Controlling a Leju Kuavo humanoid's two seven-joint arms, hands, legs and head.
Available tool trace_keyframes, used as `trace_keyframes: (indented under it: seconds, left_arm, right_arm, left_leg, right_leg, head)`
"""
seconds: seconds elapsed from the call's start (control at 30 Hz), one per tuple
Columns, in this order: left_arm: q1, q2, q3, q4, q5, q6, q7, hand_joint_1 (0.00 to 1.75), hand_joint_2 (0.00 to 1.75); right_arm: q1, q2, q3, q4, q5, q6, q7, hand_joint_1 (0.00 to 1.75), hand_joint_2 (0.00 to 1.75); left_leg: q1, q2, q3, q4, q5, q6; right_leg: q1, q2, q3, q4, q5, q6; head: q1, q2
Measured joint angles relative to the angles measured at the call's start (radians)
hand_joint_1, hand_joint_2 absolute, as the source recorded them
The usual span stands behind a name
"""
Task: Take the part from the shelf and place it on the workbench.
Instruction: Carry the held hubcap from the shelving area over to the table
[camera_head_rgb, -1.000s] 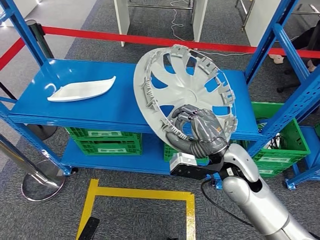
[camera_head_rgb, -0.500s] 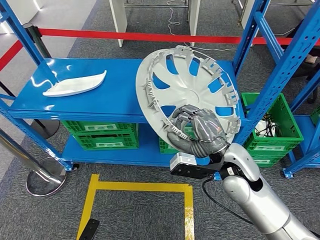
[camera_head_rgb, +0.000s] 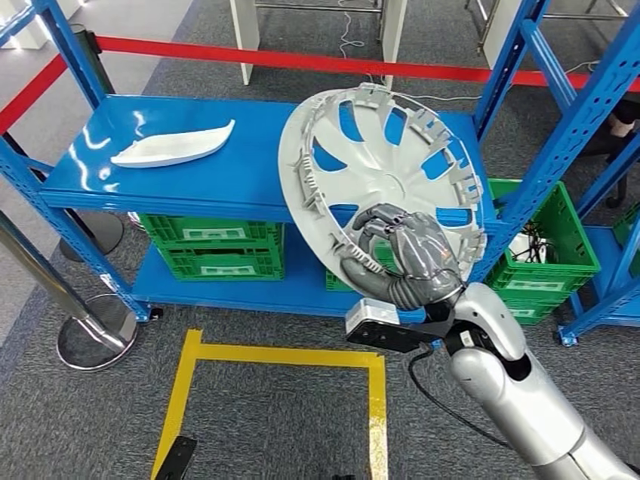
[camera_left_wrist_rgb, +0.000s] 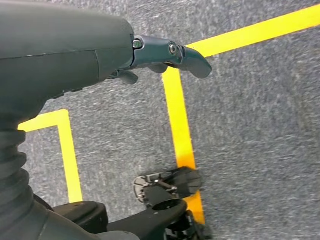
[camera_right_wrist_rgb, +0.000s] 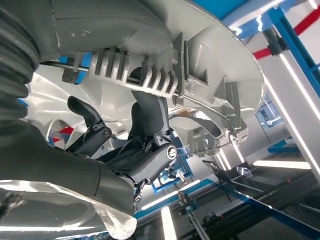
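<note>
One hubcap (camera_head_rgb: 381, 180) gripped at its lower rim by right hand (camera_head_rgb: 407, 262), tilted above shelf (camera_head_rgb: 226, 185) edge (fingers curled tight). One white strip (camera_head_rgb: 172, 146) there. Left hand (camera_left_wrist_rgb: 113, 55) open, holding nothing, over floor.

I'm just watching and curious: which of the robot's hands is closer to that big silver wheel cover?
Right. The right hand grips the wheel cover at its lower rim. The left hand hangs over the floor, apart from it.
</note>
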Motion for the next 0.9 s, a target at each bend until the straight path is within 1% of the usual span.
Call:
trace_keyframes:
  seconds: [0.03, 0.07, 0.1, 0.13, 0.17, 0.2, 0.23, 0.27, 0.3, 0.33, 0.37, 0.43, 0.47, 0.5, 0.53, 0.57, 0.6, 0.63, 0.67, 0.7, 0.77, 0.8, 0.83, 0.87, 0.9]
  left_arm:
    - [0.0, 0.0, 0.0, 0.0, 0.0, 0.0, -0.001, 0.0, 1.75]
    - [0.001, 0.0, 0.0, 0.0, 0.0, 0.0, -0.001, 0.0, 1.75]
    - [0.001, -0.001, 0.0, 0.0, 0.0, 0.0, -0.002, 0.0, 1.75]
    - [0.0, -0.001, 0.0, 0.0, 0.0, 0.0, -0.003, 0.0, 1.75]
    - [0.0, -0.001, 0.0, 0.0, 0.0, 0.001, -0.004, 0.0, 1.75]
    - [0.0, -0.001, 0.0, 0.0, 0.0, 0.001, -0.004, 0.0, 1.75]
    - [0.0, -0.001, 0.0, 0.0, 0.0, 0.001, -0.005, 0.0, 1.75]
    - [0.001, 0.0, 0.0, 0.0, 0.0, 0.001, -0.005, 0.0, 1.75]
    - [0.001, 0.0, 0.0, 0.0, 0.0, 0.001, -0.005, 0.0, 1.75]
    - [0.002, 0.0, 0.0, 0.0, 0.0, 0.001, -0.006, 0.0, 1.75]
    - [0.002, 0.0, 0.0, 0.0, 0.0, 0.001, -0.006, 0.0, 1.75]
    - [0.002, 0.0, 0.0, 0.0, 0.0, 0.002, -0.007, 0.0, 1.75]
    - [0.002, 0.0, 0.0, 0.0, 0.0, 0.002, -0.009, 0.0, 1.75]
    - [0.002, 0.0, 0.0, 0.0, -0.001, 0.004, -0.012, 0.0, 1.75]
    - [0.002, 0.0, -0.001, 0.0, -0.002, 0.006, -0.014, 0.0, 1.75]
    - [0.002, 0.0, -0.001, 0.0, -0.004, 0.007, -0.015, 0.0, 1.75]
    - [0.002, 0.001, -0.001, 0.0, -0.004, 0.009, -0.016, 0.0, 1.75]
    - [0.002, 0.002, -0.001, 0.0, -0.005, 0.01, -0.017, 0.0, 1.75]
    - [0.002, 0.003, -0.001, 0.0, -0.005, 0.011, -0.017, 0.0, 1.75]
    - [0.002, 0.003, -0.001, 0.0, -0.004, 0.012, -0.018, 0.0, 1.75]
    - [0.003, 0.004, -0.002, 0.0, -0.004, 0.013, -0.018, 0.0, 1.75]
    - [0.004, 0.004, -0.002, 0.0, -0.004, 0.014, -0.018, 0.0, 1.75]
    - [0.004, 0.004, -0.002, 0.0, -0.003, 0.014, -0.018, 0.0, 1.75]
    - [0.004, 0.004, -0.002, 0.0, -0.001, 0.015, -0.018, 0.0, 1.75]
    - [0.004, 0.004, -0.001, 0.0, 0.008, 0.021, -0.015, 0.0, 1.75]
  right_arm:
    - [0.0, -0.003, -0.001, 0.0, 0.0, 0.0, 0.001, 1.75, 1.75]
    - [0.0, -0.006, -0.001, 0.0, 0.0, 0.0, 0.001, 1.75, 1.75]
    - [0.0, -0.008, -0.002, 0.0, 0.0, 0.0, 0.002, 1.75, 1.75]
    - [-0.001, -0.009, -0.004, 0.0, 0.0, 0.0, 0.003, 1.75, 1.75]
    - [-0.001, -0.01, -0.006, 0.0, 0.0, 0.0, 0.003, 1.75, 1.75]
    - [0.0, -0.01, -0.007, 0.0, 0.0, 0.0, 0.003, 1.75, 1.75]
    - [0.0, -0.01, -0.009, 0.0, 0.0, 0.0, 0.003, 1.75, 1.75]
    - [0.0, -0.011, -0.011, 0.001, 0.0, 0.0, 0.003, 1.75, 1.75]
    - [0.0, -0.012, -0.012, 0.001, 0.0, 0.0, 0.004, 1.75, 1.75]
    - [0.0, -0.012, -0.014, 0.002, 0.0, 0.0, 0.004, 1.75, 1.75]
    - [0.0, -0.013, -0.015, 0.002, 0.0, 0.0, 0.004, 1.75, 1.75]
    - [0.0, -0.013, -0.016, 0.002, 0.0, 0.001, 0.004, 1.75, 1.75]
    - [0.0, -0.014, -0.017, 0.003, -0.001, 0.001, 0.004, 1.75, 1.75]
    - [0.001, -0.015, -0.018, 0.003, -0.003, 0.001, 0.005, 1.75, 1.75]
    - [0.002, -0.017, -0.019, 0.004, -0.006, 0.002, 0.005, 1.75, 1.75]
    - [0.002, -0.019, -0.022, 0.004, -0.011, 0.004, 0.006, 1.75, 1.75]
    - [0.003, -0.021, -0.026, 0.004, -0.016, 0.005, 0.007, 1.75, 1.75]
    - [0.004, -0.024, -0.03, 0.004, -0.019, 0.006, 0.009, 1.75, 1.75]
    - [0.006, -0.026, -0.035, 0.004, -0.02, 0.007, 0.011, 1.75, 1.75]
    - [0.008, -0.028, -0.04, 0.004, -0.019, 0.007, 0.014, 1.75, 1.75]
    - [0.013, -0.032, -0.047, 0.005, -0.014, 0.006, 0.017, 1.75, 1.75]
    - [0.015, -0.035, -0.05, 0.005, -0.012, 0.006, 0.017, 1.75, 1.75]
    - [0.016, -0.039, -0.052, 0.005, -0.01, 0.006, 0.018, 1.75, 1.75]
    - [0.017, -0.042, -0.055, 0.005, -0.01, 0.006, 0.017, 1.75, 1.75]
    - [0.017, -0.044, -0.056, 0.005, -0.013, 0.009, 0.014, 1.75, 1.75]
  left_leg:
    - [0.001, 0.0, -0.011, 0.003, 0.006, -0.002]
    - [0.001, 0.0, -0.02, 0.007, 0.011, -0.005]
    - [0.001, 0.0, -0.029, 0.012, 0.015, -0.008]
    - [0.0, 0.0, -0.038, 0.018, 0.018, -0.013]
    - [-0.002, -0.001, -0.044, 0.024, 0.022, -0.018]
    - [-0.003, -0.001, -0.05, 0.028, 0.027, -0.024]
    - [-0.004, -0.001, -0.053, 0.03, 0.033, -0.03]
    - [-0.003, -0.001, -0.056, 0.032, 0.035, -0.036]
    - [-0.002, -0.002, -0.061, 0.038, 0.027, -0.041]
    - [-0.001, -0.002, -0.07, 0.059, 0.004, -0.046]
    - [0.001, -0.003, -0.085, 0.102, -0.033, -0.051]
    - [0.004, -0.003, -0.122, 0.231, -0.118, -0.06]
    - [0.004, -0.003, -0.134, 0.285, -0.142, -0.062]
    - [0.005, -0.003, -0.132, 0.309, -0.143, -0.062]
    - [0.005, -0.003, -0.113, 0.296, -0.127, -0.059]
    - [0.004, -0.003, -0.078, 0.246, -0.099, -0.055]
    - [0.003, -0.004, -0.033, 0.175, -0.074, -0.048]
    - [0.001, -0.005, 0.01, 0.106, -0.059, -0.04]
    - [-0.001, -0.005, 0.039, 0.053, -0.053, -0.034]
    - [-0.004, -0.006, 0.054, 0.023, -0.054, -0.029]
    - [-0.005, -0.005, 0.054, 0.006, -0.053, -0.022]
    - [-0.003, -0.004, 0.053, 0.0, -0.048, -0.017]
    - [0.0, -0.002, 0.052, -0.006, -0.041, -0.011]
    - [0.002, -0.001, 0.05, -0.012, -0.034, -0.005]
    - [0.002, 0.0, 0.046, -0.013, -0.03, -0.002]
  right_leg:
    - [-0.001, 0.0, 0.024, -0.016, 0.02, 0.002]
    - [-0.003, -0.001, 0.067, -0.071, 0.047, 0.003]
    - [-0.004, -0.001, 0.116, -0.142, 0.063, 0.003]
    - [-0.004, 0.0, 0.161, -0.208, 0.069, 0.003]
    - [-0.003, 0.001, 0.189, -0.253, 0.067, 0.001]
    - [-0.001, 0.003, 0.2, -0.273, 0.06, -0.001]
    - [0.0, 0.004, 0.2, -0.278, 0.061, -0.006]
    - [-0.002, 0.003, 0.195, -0.278, 0.065, -0.014]
    - [-0.003, 0.002, 0.191, -0.279, 0.071, -0.024]
    - [-0.004, 0.0, 0.185, -0.28, 0.078, -0.036]
    - [-0.005, -0.001, 0.178, -0.282, 0.085, -0.045]
    - [-0.003, -0.001, 0.16, -0.281, 0.098, -0.054]
    - [-0.003, -0.001, 0.151, -0.28, 0.103, -0.055]
    - [-0.002, -0.001, 0.142, -0.279, 0.108, -0.055]
    - [-0.001, -0.001, 0.135, -0.278, 0.113, -0.054]
    - [0.0, -0.001, 0.13, -0.277, 0.117, -0.053]
    - [0.001, -0.001, 0.126, -0.277, 0.121, -0.052]
    - [0.003, -0.001, 0.123, -0.276, 0.125, -0.049]
    - [0.004, -0.002, 0.12, -0.276, 0.13, -0.044]
    - [0.004, -0.002, 0.117, -0.277, 0.135, -0.039]
    - [0.003, -0.003, 0.11, -0.278, 0.144, -0.026]
    - [0.003, -0.003, 0.104, -0.275, 0.141, -0.021]
    - [0.003, -0.002, 0.094, -0.259, 0.127, -0.016]
    - [0.003, -0.001, 0.076, -0.222, 0.102, -0.013]
    - [0.002, 0.0, 0.05, -0.165, 0.068, -0.009]
  head:
    - [0.0, 0.0]
    - [0.0, 0.0]
    - [0.001, 0.0]
    - [0.0, 0.0]
    - [0.0, 0.0]
    - [0.0, 0.0]
    - [0.0, 0.0]
    - [0.0, 0.0]
    - [0.0, 0.0]
    - [-0.001, 0.0]
    - [-0.002, 0.0]
    - [-0.003, 0.0]
    - [-0.003, 0.0]
    - [-0.003, 0.0]
    - [-0.003, 0.0]
    - [-0.003, 0.0]
    - [-0.003, 0.0]
    - [-0.003, 0.0]
    - [-0.003, 0.0]
    - [-0.003, 0.0]
    - [-0.003, 0.0]
    - [-0.002, 0.0]
    - [-0.001, 0.0]
    - [0.001, 0.0]
    - [0.002, 0.0]
